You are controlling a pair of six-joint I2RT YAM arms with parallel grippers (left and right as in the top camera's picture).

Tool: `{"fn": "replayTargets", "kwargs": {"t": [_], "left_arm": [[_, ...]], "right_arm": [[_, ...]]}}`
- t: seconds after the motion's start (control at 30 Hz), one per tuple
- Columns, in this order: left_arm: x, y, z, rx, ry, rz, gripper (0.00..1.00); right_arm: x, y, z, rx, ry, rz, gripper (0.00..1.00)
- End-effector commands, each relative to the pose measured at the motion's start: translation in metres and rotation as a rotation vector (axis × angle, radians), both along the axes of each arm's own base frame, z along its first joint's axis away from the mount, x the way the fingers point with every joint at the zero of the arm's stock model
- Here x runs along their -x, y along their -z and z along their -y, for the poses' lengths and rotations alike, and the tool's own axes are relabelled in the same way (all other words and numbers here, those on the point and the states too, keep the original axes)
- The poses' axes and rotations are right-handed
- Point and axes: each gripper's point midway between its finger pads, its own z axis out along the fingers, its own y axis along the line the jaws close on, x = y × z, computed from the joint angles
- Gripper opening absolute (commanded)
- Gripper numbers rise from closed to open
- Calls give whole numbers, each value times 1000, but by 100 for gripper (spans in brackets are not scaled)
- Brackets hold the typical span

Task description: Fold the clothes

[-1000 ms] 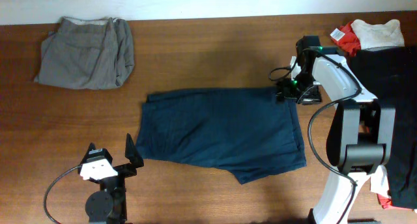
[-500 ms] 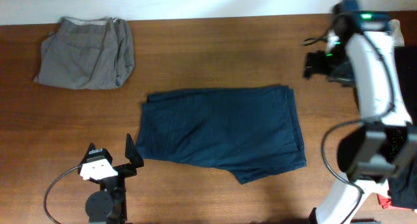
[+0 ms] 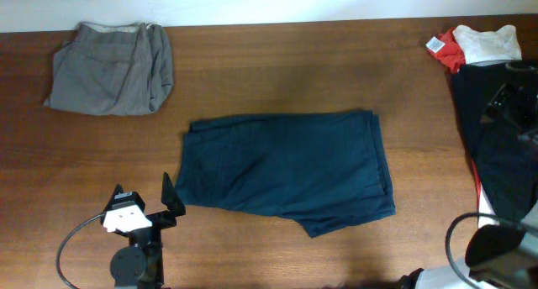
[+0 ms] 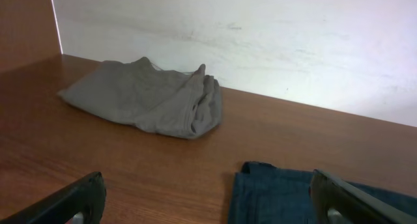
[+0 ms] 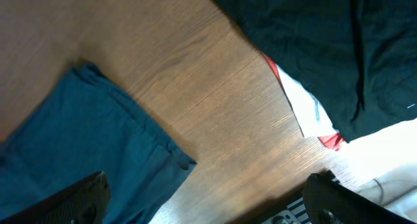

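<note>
Standing off from navy shorts (image 3: 286,171) laid flat mid-table.
Hovering with left gripper (image 4: 208,204) and right gripper (image 5: 208,204) spread wide, gripping nothing, probably ready for a fresh grasp; grey trousers (image 3: 109,66) set aside, folded, far-left.

The brown wooden table (image 3: 277,70) has a smooth, satin finish with fine straight grain, and it catches a soft sheen near the wall. The dark navy-blue cloth shorts (image 3: 286,171) are matt, with a fine lined weave and stitched hems. The folded grey-khaki cloth trousers (image 3: 109,66) are also matt, a soft and smooth fabric. The black cloth garment (image 3: 504,171) is dull and lightly creased; its weave is too dark to make out. The red cloth piece (image 3: 451,49) and the off-white cloth piece (image 3: 487,44) look soft and matt. The white painted wall (image 4: 260,42) is matt and faintly scuffed. The left gripper's black fingers (image 4: 71,201) look like matt plastic.
</note>
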Motion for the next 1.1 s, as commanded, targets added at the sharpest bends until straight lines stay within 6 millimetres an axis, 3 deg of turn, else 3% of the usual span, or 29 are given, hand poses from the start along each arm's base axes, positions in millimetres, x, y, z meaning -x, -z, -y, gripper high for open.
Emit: {"fn": "replayTargets", "kwargs": {"t": [0.0, 0.17, 0.33, 0.43, 0.53, 0.63, 0.7, 0.83, 0.97, 1.07], "left_arm": [[0, 1, 0, -13, -5, 0, 99], [0, 0, 2, -2, 10, 3, 99], [0, 2, 57, 69, 324, -2, 99], [5, -1, 79, 76, 457, 3, 99], [21, -25, 115, 56, 689, 95, 99], [25, -46, 117, 40, 703, 141, 99], [29, -71, 116, 26, 699, 178, 99], [25, -106, 100, 25, 592, 104, 99], [10, -116, 90, -27, 536, -53, 99], [-18, -109, 85, 12, 507, -311, 99]], "right_arm": [[6, -8, -9, -12, -14, 30, 98], [7, -4, -9, -19, -14, 17, 98], [7, -4, -9, -19, -14, 17, 98], [7, -4, -9, -19, -14, 17, 99], [7, -4, -9, -19, -14, 17, 98], [7, -4, -9, -19, -14, 17, 98], [7, -4, -9, -19, -14, 17, 98], [7, -4, -9, -19, -14, 17, 98], [7, -4, -9, -19, -14, 17, 98], [7, -4, -9, -19, -14, 17, 98]]}}
